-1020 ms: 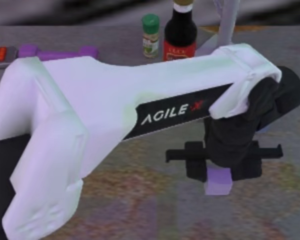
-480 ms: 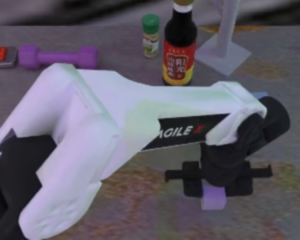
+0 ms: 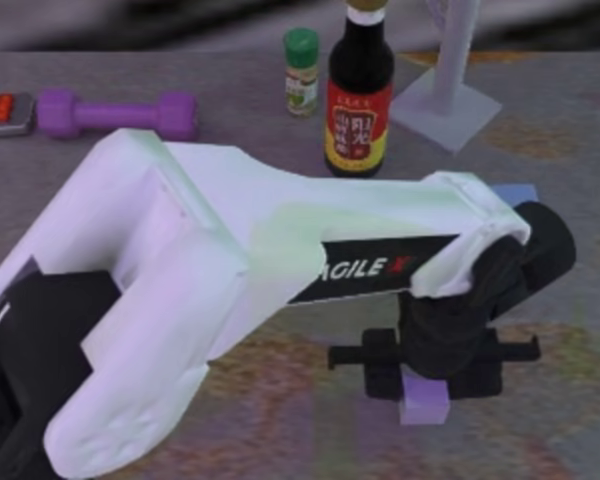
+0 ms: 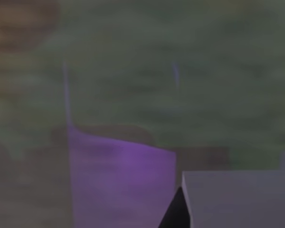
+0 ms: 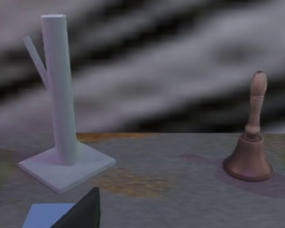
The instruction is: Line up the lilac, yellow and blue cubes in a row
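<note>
From above, the left gripper is seen low over the near right of the tabletop, its fingers closed on the lilac cube; a corner of the blue cube peeks out beyond the arm. In the left wrist view, the lilac cube is shown close up. The right wrist view catches the blue cube; the right gripper's finger state cannot be told. The cube is judged light, rigid and matte, best pinched across opposite flat faces.

Two cubes show: one lilac cube at lower right and a corner of one blue cube at right. Upper frame holds one purple dumbbell, two bottles, a dark sauce bottle and a green-capped shaker, and one white stand. The right wrist view adds one bell.
</note>
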Robot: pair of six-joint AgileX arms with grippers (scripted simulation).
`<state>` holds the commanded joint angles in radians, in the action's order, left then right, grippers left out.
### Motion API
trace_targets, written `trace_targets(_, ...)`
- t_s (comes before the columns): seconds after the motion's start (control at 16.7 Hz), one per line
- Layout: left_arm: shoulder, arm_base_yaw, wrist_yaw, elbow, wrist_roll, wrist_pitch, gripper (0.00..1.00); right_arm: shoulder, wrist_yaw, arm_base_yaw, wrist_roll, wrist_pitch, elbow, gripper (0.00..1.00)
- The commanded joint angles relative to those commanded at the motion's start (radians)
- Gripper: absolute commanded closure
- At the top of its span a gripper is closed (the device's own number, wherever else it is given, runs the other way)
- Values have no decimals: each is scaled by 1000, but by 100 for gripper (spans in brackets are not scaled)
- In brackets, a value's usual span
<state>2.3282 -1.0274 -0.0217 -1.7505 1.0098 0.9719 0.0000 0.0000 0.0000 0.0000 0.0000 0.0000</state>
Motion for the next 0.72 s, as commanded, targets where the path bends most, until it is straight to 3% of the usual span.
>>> trace_targets(0.6, 0, 0, 0, 0, 0, 0, 2, 0, 0, 0, 0, 0, 0, 0)
trace_targets(0.72, 0, 0, 0, 0, 0, 0, 0, 0, 0, 0, 0, 0, 0, 0)
